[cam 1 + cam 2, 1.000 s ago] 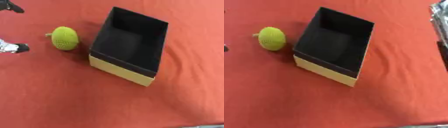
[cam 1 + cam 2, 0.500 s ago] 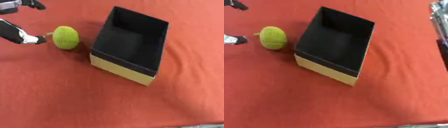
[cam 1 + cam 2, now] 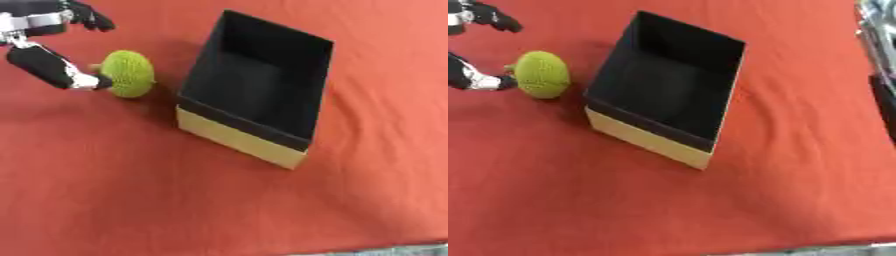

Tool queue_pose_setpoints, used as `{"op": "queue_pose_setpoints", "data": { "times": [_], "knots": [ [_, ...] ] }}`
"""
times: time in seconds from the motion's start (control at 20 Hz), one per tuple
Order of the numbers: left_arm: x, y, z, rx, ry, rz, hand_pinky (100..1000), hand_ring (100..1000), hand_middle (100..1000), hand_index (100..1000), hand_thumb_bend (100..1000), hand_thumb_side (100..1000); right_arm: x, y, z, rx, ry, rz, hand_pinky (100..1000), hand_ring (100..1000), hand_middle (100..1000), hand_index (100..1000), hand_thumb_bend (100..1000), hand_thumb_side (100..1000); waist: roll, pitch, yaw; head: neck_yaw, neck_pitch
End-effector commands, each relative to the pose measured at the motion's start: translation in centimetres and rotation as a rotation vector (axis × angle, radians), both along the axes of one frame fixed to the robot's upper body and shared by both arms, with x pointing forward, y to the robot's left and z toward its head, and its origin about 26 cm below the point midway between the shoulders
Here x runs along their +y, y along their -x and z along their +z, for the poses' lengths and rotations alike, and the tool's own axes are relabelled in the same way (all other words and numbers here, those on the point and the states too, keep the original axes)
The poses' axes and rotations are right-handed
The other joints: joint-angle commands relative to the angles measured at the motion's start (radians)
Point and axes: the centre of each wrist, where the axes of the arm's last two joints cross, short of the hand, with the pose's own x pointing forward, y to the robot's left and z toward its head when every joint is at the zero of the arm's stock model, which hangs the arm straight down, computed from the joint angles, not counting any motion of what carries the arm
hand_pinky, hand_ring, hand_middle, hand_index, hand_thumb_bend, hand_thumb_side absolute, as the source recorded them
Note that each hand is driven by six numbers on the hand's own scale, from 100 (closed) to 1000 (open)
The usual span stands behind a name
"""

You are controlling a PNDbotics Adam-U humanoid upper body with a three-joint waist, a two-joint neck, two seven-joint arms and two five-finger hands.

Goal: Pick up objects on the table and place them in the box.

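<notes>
Cloth point(image 3: 131, 200), red and matte, covers the table. Box point(image 3: 254, 90): rectangular, black inside, tan outer wall, empty, lying centre. Left hand point(image 3: 52, 67) at 10 o'clock, spread wide, holds nothing; one fingertip touches the fruit's near side. Fruit point(image 3: 129, 73): bumpy yellow-green oval, just at the box's 9 o'clock. Being rounded, it could roll away if nudged before the fingers close. Right hand shows partly at the right edge.

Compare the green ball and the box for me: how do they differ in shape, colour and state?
The green ball is round and bumpy; the box is rectangular with straight walls. The ball is yellow-green all over; the box is black inside with a tan outer side. The left robot hand has a fingertip at the ball, while nothing touches the box, which looks empty. Both rest on the red table.
</notes>
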Motion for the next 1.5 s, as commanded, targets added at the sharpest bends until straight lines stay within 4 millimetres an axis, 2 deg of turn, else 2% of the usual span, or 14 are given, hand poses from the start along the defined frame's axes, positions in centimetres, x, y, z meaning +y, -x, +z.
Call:
{"op": "queue_pose_setpoints", "data": {
  "times": [0.05, 0.7, 0.8, 1.05, 1.25, 1.3, 1.4, 1.5],
  "knots": [
    [-0.2, -0.3, 1.1, -0.013, 0.015, 0.001, 958, 912, 848, 947, 447, 420, 0.0, 0.6, 1.1, -0.043, -0.003, 0.005, 825, 819, 797, 896, 100, 1000, -0.001, -0.019, -0.004, -0.002, 0.007],
    [-0.3, -3.5, -1.3, -0.060, -0.054, 0.121, 956, 906, 851, 940, 421, 364, 0.3, 0.6, 1.3, -0.048, -0.020, 0.030, 824, 818, 794, 894, 100, 1000, -0.008, -0.003, -0.015, 0.016, -0.003],
    [-0.1, -3.9, -1.8, -0.054, -0.078, 0.134, 940, 892, 833, 923, 386, 327, 0.3, 0.6, 1.3, -0.049, -0.022, 0.033, 824, 817, 794, 894, 100, 1000, -0.009, 0.000, -0.015, 0.018, -0.002],
    [0.1, -4.3, -2.3, -0.045, -0.130, 0.166, 876, 828, 761, 863, 275, 299, 0.3, 0.6, 1.2, -0.048, -0.033, 0.035, 823, 814, 791, 892, 100, 1000, -0.006, 0.003, -0.012, 0.020, 0.002],
    [0.1, -4.5, -2.4, -0.096, -0.124, 0.183, 832, 783, 721, 827, 187, 253, 0.3, 0.5, 1.1, -0.045, -0.043, 0.038, 822, 811, 789, 891, 100, 1000, -0.005, 0.004, -0.013, 0.023, 0.000],
    [0.0, -4.6, -2.5, -0.115, -0.116, 0.188, 823, 775, 713, 819, 168, 265, 0.3, 0.5, 1.0, -0.044, -0.046, 0.038, 822, 810, 789, 891, 100, 1000, -0.005, 0.004, -0.014, 0.024, -0.001],
    [-0.1, -4.7, -2.7, -0.155, -0.101, 0.193, 808, 755, 687, 798, 135, 226, 0.3, 0.5, 1.0, -0.042, -0.052, 0.040, 821, 810, 788, 891, 100, 1000, -0.006, 0.005, -0.015, 0.027, -0.004],
    [-0.2, -4.8, -3.1, -0.192, -0.095, 0.191, 778, 709, 636, 759, 100, 213, 0.2, 0.5, 0.9, -0.040, -0.057, 0.039, 821, 809, 787, 891, 100, 1000, -0.007, 0.006, -0.016, 0.028, -0.003]
  ]
}}
